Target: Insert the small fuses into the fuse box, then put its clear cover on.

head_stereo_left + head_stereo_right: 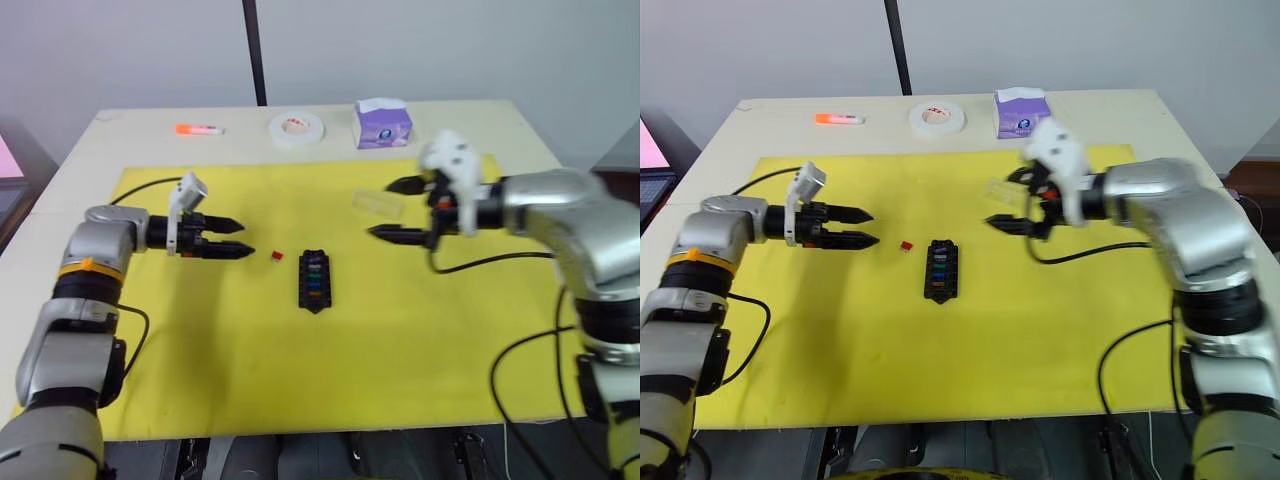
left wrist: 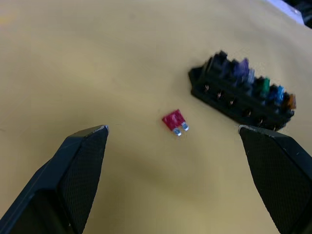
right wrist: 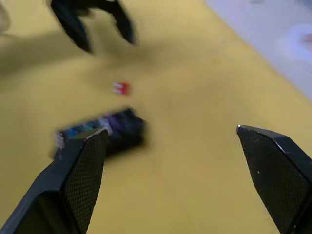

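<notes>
The black fuse box (image 1: 314, 280) lies mid-mat with several coloured small fuses seated in its slots: purple, green, blue and orange show in the left wrist view. A loose red fuse (image 1: 276, 256) lies flat on the mat just left of the box, its two prongs visible (image 2: 175, 122). My left gripper (image 1: 243, 238) is open, low over the mat, its tips pointing at the red fuse from a short gap away. My right gripper (image 1: 382, 208) is open and raised to the right of the box. The clear cover (image 1: 378, 203) lies on the mat well below its fingertips; they do not touch it.
A yellow mat (image 1: 330, 380) covers the table. Along the far edge stand a white tape roll (image 1: 296, 128), a purple tissue box (image 1: 382, 124) and an orange marker (image 1: 198, 129). Black cables trail from both wrists over the mat.
</notes>
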You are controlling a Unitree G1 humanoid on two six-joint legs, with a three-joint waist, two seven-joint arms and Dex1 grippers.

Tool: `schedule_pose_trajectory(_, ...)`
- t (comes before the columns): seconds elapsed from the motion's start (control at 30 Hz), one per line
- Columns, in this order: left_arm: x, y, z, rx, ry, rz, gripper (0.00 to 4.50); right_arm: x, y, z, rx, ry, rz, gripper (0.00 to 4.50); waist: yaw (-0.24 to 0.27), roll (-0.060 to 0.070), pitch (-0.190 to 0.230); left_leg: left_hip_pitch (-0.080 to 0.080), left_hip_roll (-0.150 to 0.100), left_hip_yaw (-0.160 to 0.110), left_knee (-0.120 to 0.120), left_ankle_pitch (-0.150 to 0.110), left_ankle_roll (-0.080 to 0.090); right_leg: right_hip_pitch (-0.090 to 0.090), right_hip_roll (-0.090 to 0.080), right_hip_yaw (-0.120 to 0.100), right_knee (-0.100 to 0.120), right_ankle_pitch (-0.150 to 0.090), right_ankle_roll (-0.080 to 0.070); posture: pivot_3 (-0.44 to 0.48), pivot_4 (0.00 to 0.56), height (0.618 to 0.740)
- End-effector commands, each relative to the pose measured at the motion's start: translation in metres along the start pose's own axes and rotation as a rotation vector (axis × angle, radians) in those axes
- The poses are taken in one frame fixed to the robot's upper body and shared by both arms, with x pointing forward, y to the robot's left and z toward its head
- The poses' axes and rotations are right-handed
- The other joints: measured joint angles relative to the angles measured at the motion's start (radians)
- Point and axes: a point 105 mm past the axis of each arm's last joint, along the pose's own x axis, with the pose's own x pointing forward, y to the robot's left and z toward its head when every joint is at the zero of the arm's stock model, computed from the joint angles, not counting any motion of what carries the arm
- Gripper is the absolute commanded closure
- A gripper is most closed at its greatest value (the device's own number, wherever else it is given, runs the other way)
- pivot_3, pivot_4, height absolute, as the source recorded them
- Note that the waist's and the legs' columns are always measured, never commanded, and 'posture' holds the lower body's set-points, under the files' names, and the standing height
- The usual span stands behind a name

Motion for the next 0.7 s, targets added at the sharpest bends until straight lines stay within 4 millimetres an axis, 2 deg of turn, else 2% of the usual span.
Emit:
schedule_pose_trajectory(0.03,0.005,0.003,0.002,0.042,0.018,0.002,0.0,0.02,0.028,0.019,0.005,-0.019,0.01,0.04,0.004,0.0,0.0,-0.005,0.0,-0.001,0.002,0.0,0.0,-0.005,0.0,0.0,0.003,0.0,0.0,0.0,0.15,0.74)
schedule_pose_trajectory(0.1,0.01,0.003,0.0,0.031,0.012,-0.009,0.0,0.028,0.04,0.016,0.022,-0.005,0.03,0.04,0.011,0.0,0.0,-0.013,0.0,-0.004,0.009,0.0,0.0,-0.011,0.0,-0.003,0.009,0.0,0.0,0.0,0.15,0.74)
schedule_pose_trajectory(0.2,0.018,0.0,-0.001,0.03,0.009,-0.038,0.0,0.035,0.047,0.008,0.05,0.023,0.037,0.04,0.017,0.0,0.0,-0.013,-0.002,-0.004,0.012,0.0,0.0,-0.009,-0.001,-0.003,0.009,0.0,0.0,0.0,0.15,0.74)
schedule_pose_trajectory(0.6,0.048,-0.012,-0.012,0.017,0.007,-0.12,0.0,0.033,0.034,-0.006,0.093,0.065,-0.027,0.04,0.02,0.0,0.0,-0.012,-0.002,-0.004,0.012,0.0,0.0,-0.008,-0.001,-0.003,0.009,0.0,0.0,0.0,0.15,0.74)
schedule_pose_trajectory(0.7,0.052,-0.017,-0.022,0.0,0.044,-0.152,0.0,0.032,0.033,-0.008,0.099,0.071,-0.033,0.04,0.028,0.0,0.0,-0.012,-0.002,-0.004,0.012,0.0,0.0,-0.008,-0.001,-0.003,0.009,0.0,0.0,0.0,0.15,0.74)
